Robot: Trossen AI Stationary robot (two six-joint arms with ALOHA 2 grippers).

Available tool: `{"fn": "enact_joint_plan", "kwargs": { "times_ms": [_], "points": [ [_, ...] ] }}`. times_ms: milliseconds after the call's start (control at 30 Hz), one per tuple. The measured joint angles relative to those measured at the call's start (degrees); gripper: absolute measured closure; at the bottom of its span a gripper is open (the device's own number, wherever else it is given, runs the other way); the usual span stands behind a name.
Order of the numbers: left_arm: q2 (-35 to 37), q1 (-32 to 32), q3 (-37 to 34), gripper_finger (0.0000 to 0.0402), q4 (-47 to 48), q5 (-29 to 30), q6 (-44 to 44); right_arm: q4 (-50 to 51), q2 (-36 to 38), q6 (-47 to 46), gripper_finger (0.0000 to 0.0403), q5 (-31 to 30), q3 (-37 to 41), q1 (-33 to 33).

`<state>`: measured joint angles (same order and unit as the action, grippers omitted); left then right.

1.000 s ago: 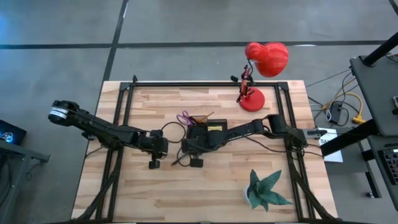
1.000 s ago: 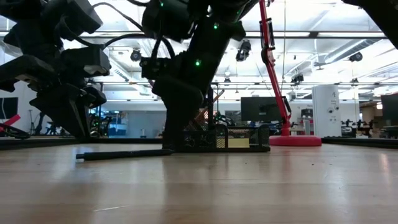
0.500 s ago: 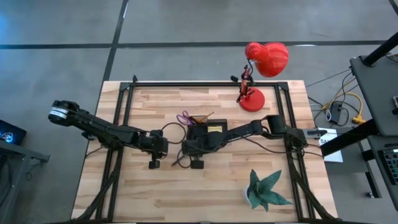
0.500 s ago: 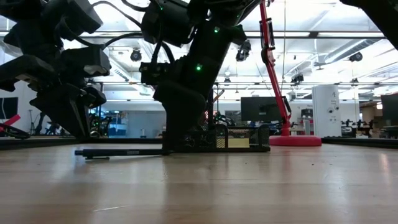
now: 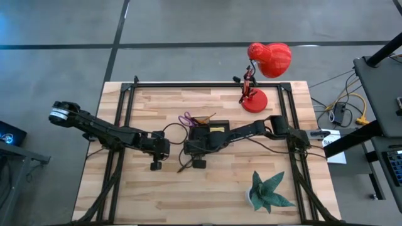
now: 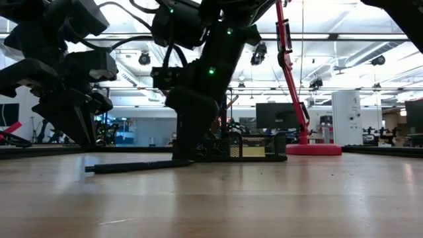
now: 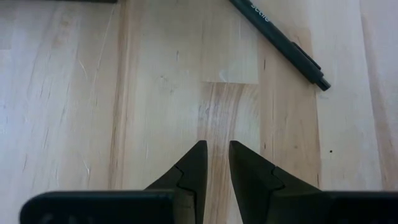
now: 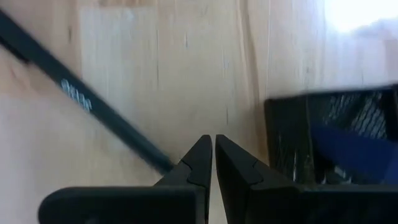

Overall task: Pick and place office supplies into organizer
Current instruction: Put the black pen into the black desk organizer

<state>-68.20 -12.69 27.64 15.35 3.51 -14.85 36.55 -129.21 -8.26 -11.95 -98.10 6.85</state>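
Note:
A thin dark pen [image 5: 183,165] lies flat on the wooden table, just left of the black organizer [image 5: 208,132]. It also shows in the low view [image 6: 132,165] and the left wrist view [image 7: 280,43]. Purple-handled scissors [image 5: 186,118] and orange pencils stick up from the organizer's far left part. My right gripper [image 8: 213,140] points straight down at the organizer's near left corner [image 8: 329,137], shut, with the pen's end beside one finger. My left gripper [image 7: 216,152] hovers low over bare wood to the pen's left, fingers almost together, holding nothing. My right gripper comes from above, pointing down, fingers shut. The pen's end [image 8: 163,160] meets the outer side of one finger [image 8: 196,158] and is not between the two. The pen lies on the table [image 6: 132,165], slanting away from the finger.
A red desk lamp [image 5: 267,59] stands at the far right, with its base [image 5: 254,100] on the table. A green paper plant [image 5: 269,193] sits near the right near corner. Cables loop between the arms. Bare wood stretches along the near edge [image 5: 188,201].
The pen has turned about on the table beside my right gripper. Its free end swung toward the near edge, while the end at the finger stayed close to it. My right gripper shifted only slightly.

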Motion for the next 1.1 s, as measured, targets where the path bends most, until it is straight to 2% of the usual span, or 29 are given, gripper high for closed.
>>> {"fn": "enact_joint_plan", "kwargs": {
  "times_ms": [133,267,433,767,1100],
  "points": [
    [0.0,0.0,0.0,0.035,0.1,0.0,-1.2,5.4,0.9,-3.9,0.039,0.3,0.0,0.1],
    [0.0,0.0,0.0,0.035,0.1,0.1,-1.3,5.6,2.1,-4.0,0.039,0.5,0.0,0.9],
    [0.0,0.0,0.0,0.035,-0.1,0.1,-1.3,3.5,1.7,2.7,0.039,5.8,0.0,1.5],
    [0.0,0.0,0.0,0.035,-0.3,0.2,-1.4,3.8,1.1,20.5,0.039,5.9,0.5,1.3],
    [0.0,0.0,0.0,0.035,-0.3,0.2,-1.5,3.8,1.1,25.8,0.039,5.9,0.5,1.2]
  ]
}}
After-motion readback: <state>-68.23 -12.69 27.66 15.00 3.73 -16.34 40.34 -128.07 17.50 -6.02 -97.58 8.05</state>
